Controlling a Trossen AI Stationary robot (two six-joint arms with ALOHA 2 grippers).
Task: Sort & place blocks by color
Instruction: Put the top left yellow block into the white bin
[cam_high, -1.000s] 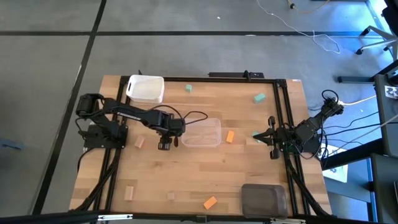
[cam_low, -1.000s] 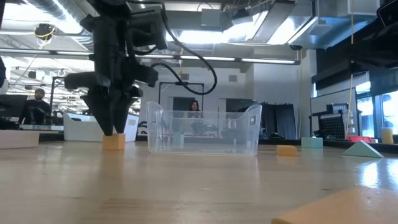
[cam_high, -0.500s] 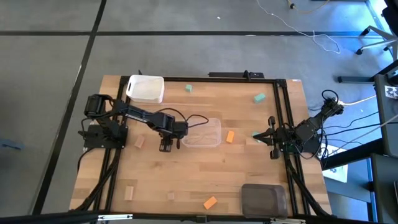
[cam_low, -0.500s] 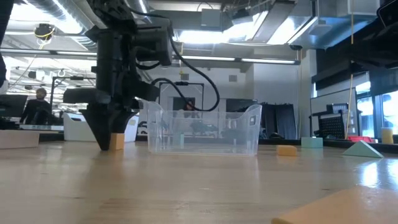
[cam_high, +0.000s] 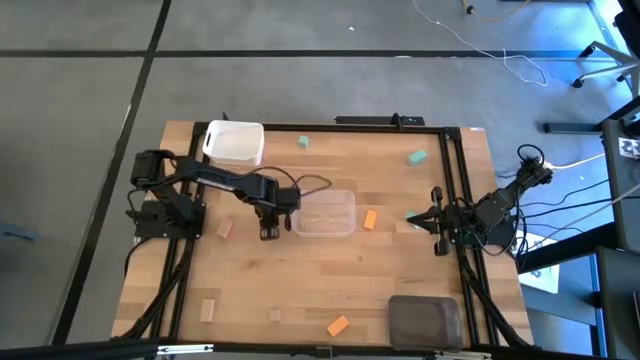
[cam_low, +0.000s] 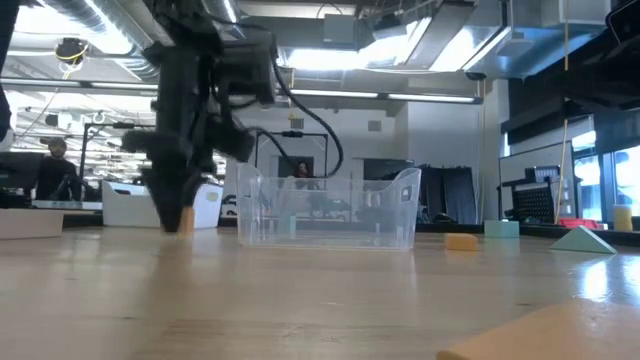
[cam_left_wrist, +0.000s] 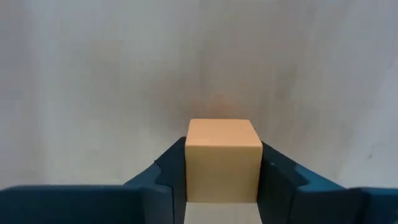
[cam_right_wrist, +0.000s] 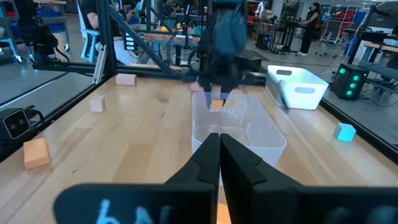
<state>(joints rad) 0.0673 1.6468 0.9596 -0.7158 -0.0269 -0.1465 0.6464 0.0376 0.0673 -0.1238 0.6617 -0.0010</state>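
High view: left gripper (cam_high: 268, 233) sits low over the table (cam_high: 300, 300), just left of the clear tub (cam_high: 324, 213) near the middle. Left wrist view confirms the grip — both dark fingers (cam_left_wrist: 163, 177) are pressed against the sides of an orange block (cam_left_wrist: 222, 160), block squarely between them, pale wood surface beyond. Low view has the same arm coming down from above, gripper tip (cam_low: 178, 215) at table level w/ the block (cam_low: 187, 218) peeking out orange beside the fingers; can't tell whether it touches the tabletop.

Right gripper (cam_high: 424, 221) is parked at the right edge of the table, well apart from the tub. Right wrist view: its two fingers (cam_right_wrist: 208, 158) are pressed together, nothing between them, pointing across at the tub (cam_right_wrist: 239, 127) and the left arm behind it.

Other blocks, scattered — an orange one (cam_high: 370, 219) just right of the clear tub, another orange (cam_high: 338, 325) at the near edge beside the dark grey tub (cam_high: 424, 318). Teal block (cam_high: 303, 142) by the far edge, second teal (cam_high: 417, 157) toward the far right. Tan block (cam_high: 224, 229) left of the left gripper, two more tan (cam_high: 208, 309) and (cam_high: 275, 316) near the front edge. White tub (cam_high: 234, 142) stands at the far left corner, close to the left arm's base.
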